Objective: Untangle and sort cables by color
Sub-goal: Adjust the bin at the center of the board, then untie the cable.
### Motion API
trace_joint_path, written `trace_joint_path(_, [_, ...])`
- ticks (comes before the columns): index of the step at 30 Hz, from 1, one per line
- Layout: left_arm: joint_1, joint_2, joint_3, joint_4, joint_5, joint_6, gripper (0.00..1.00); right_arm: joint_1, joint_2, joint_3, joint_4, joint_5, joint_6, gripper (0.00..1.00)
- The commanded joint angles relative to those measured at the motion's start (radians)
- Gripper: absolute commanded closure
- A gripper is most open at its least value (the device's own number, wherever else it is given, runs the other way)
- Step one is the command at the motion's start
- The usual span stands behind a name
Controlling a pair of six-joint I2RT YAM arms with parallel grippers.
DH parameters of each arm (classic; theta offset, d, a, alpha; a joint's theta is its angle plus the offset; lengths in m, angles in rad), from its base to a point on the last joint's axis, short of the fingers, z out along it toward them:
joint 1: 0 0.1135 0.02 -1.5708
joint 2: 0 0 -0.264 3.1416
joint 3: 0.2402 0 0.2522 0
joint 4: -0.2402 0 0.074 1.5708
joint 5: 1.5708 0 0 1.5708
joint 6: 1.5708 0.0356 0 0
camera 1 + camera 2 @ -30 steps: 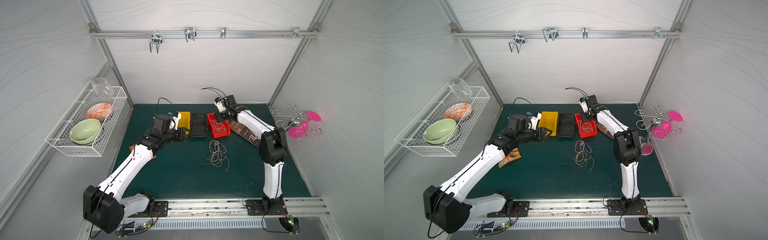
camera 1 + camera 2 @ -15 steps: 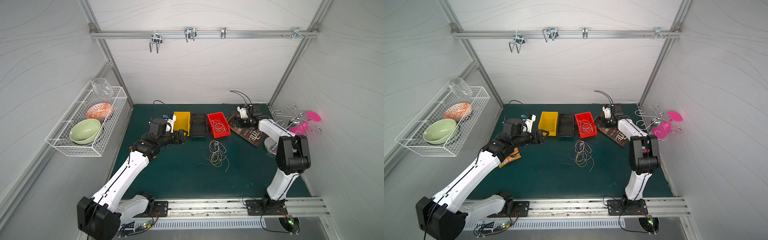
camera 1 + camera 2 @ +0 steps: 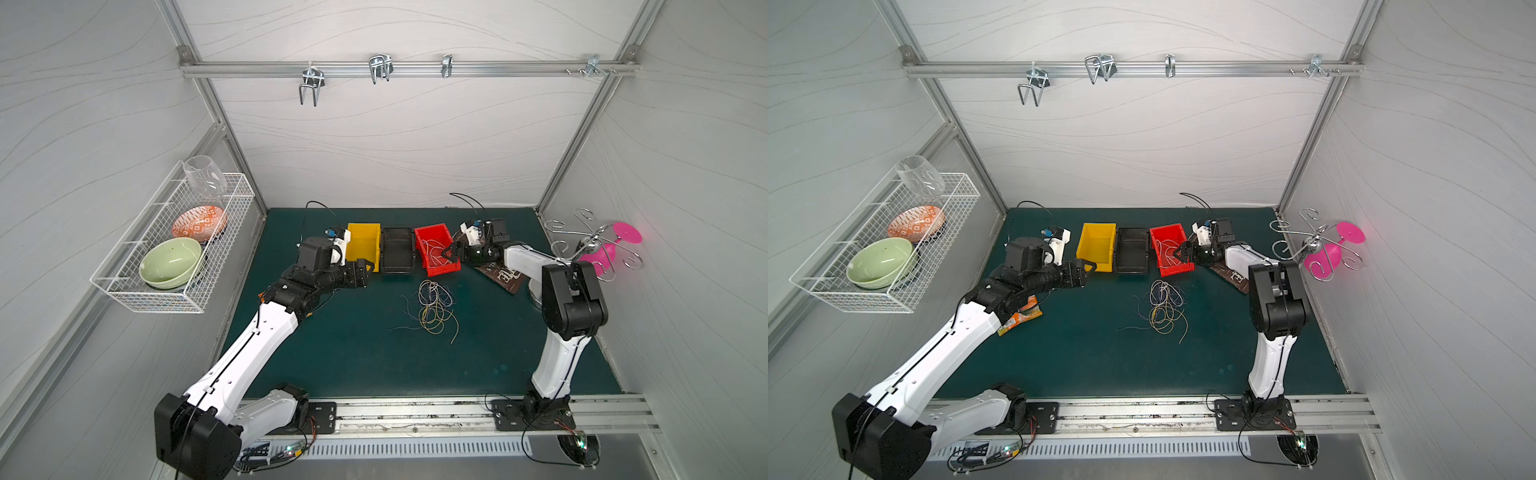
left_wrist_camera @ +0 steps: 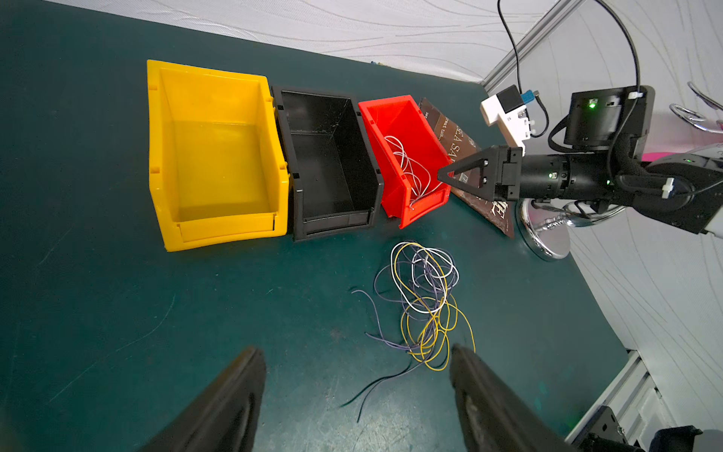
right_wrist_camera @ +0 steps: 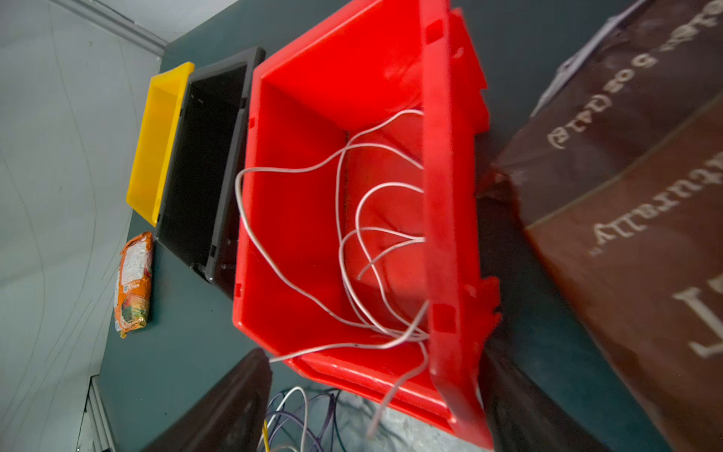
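My L gripper (image 4: pixel 356 352) was released, jaws wide w/ nothing between, hovering over the green mat (image 3: pixel 353 353) just beside the yellow bin (image 3: pixel 365 266). My R gripper (image 3: pixel 452 252) was spread too, w/ a side wall of the red bin (image 5: pixel 297 195) running between its fingers; couldn't tell if they touched it. White cables (image 5: pixel 344 235) lay looped inside that bin, one end spilling over the rim. The tangle (image 3: pixel 434 307) of yellow, dark & white strands sat on the mat in front of the red bin, apart from both grippers. Black bin (image 4: pixel 332 225) stood btwn the yellow & red.
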Motion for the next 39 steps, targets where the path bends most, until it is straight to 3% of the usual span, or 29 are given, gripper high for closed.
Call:
trace_joint_path(1, [0.006,-0.021,0.016,0.017,-0.01,0.021,0.22,0.036,0.004,0.028,0.007,-0.032,0.004,0.16])
trace_joint_path(6, [0.006,-0.026,0.015,0.019,-0.012,0.017,0.22,0.067,-0.021,-0.009,0.033,-0.01,0.035,0.17])
trace_joint_path(11, [0.006,-0.037,0.01,0.018,-0.011,0.013,0.22,0.067,-0.062,-0.003,-0.043,0.059,-0.025,0.16])
trace_joint_path(20, [0.008,-0.093,-0.055,0.047,0.002,-0.023,0.21,0.042,-0.307,-0.047,-0.288,0.217,-0.19,0.17])
trace_joint_path(26, [0.009,-0.111,-0.133,0.113,0.052,-0.095,0.21,0.12,-0.456,-0.066,-0.454,0.301,-0.258,0.25])
trace_joint_path(31, [0.009,-0.118,-0.181,0.162,0.079,-0.148,0.21,0.206,-0.501,-0.087,-0.469,0.339,-0.2,0.26])
trace_joint_path(39, [0.009,-0.14,-0.196,0.153,0.084,-0.15,0.21,0.278,-0.455,-0.192,-0.305,0.345,-0.014,0.26])
